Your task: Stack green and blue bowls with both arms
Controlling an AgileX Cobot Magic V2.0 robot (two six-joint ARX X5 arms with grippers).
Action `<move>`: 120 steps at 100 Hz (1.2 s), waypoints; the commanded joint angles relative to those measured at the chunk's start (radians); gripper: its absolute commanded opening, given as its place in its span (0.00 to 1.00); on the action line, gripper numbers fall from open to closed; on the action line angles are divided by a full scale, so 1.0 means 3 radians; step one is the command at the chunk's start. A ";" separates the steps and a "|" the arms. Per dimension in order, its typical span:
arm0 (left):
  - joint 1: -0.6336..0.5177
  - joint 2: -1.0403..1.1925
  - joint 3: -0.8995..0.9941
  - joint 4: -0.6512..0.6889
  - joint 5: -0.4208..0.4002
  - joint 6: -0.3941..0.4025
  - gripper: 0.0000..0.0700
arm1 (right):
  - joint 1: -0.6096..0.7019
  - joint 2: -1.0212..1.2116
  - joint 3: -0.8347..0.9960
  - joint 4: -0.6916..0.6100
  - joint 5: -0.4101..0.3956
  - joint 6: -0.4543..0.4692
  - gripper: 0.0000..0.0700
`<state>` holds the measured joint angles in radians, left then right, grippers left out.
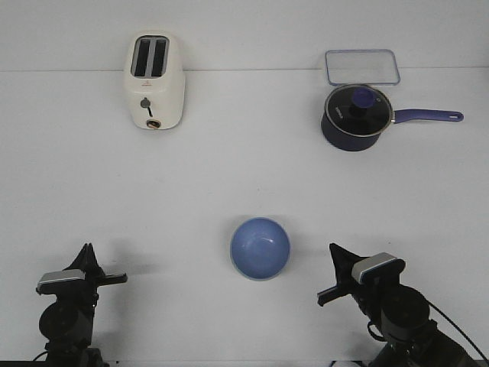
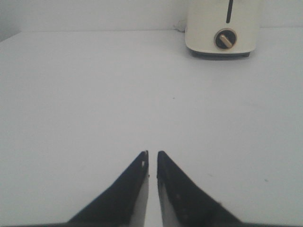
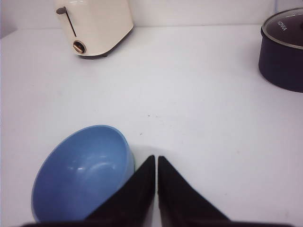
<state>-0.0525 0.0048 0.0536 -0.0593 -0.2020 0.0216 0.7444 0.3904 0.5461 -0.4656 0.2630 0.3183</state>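
The blue bowl stands upright at the front middle of the table. A thin pale greenish edge shows under its near rim; no separate green bowl is in view. In the right wrist view the blue bowl lies just beside my right gripper, whose fingers are closed together and hold nothing. In the front view the right gripper is above the table, right of the bowl. My left gripper is above the table at the front left, well away from the bowl. It is shut and empty over bare table in its wrist view.
A cream toaster stands at the back left; it also shows in both wrist views. A dark navy saucepan with a glass lid and long handle stands at the back right, behind it a clear rectangular container.
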 commanded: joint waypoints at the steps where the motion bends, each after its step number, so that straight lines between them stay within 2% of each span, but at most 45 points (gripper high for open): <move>1: 0.0005 -0.0006 -0.0056 0.0046 0.0046 0.0067 0.02 | 0.0024 0.0004 0.0011 0.0043 0.0000 -0.0008 0.02; 13: 0.0006 -0.0006 -0.0139 0.0234 0.0103 0.0095 0.02 | 0.0024 0.0004 0.0011 0.0052 0.0000 -0.0006 0.02; 24: 0.0005 -0.0006 -0.0134 0.0229 0.0212 0.0064 0.02 | 0.0024 0.0004 0.0011 0.0052 0.0000 -0.0008 0.02; 89: 0.0005 -0.0006 -0.0132 0.0229 0.0214 0.0064 0.02 | 0.0024 0.0004 0.0011 0.0052 0.0001 -0.0013 0.01; 99: 0.0005 -0.0006 -0.0132 0.0228 0.0214 0.0064 0.02 | 0.0013 -0.0001 0.0011 0.0093 0.0159 -0.0106 0.01; 108: 0.0005 -0.0006 -0.0132 0.0228 0.0214 0.0064 0.02 | -0.0198 -0.0075 -0.0004 0.0086 0.0216 -0.0401 0.01; 120: 0.0005 -0.0006 -0.0132 0.0228 0.0214 0.0064 0.02 | -0.0882 -0.0247 -0.0266 0.0380 -0.0089 -0.0696 0.01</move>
<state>-0.0525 0.0044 0.0341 -0.0017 -0.1398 0.0357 0.5861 0.3401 0.5144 -0.4007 0.2790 0.2062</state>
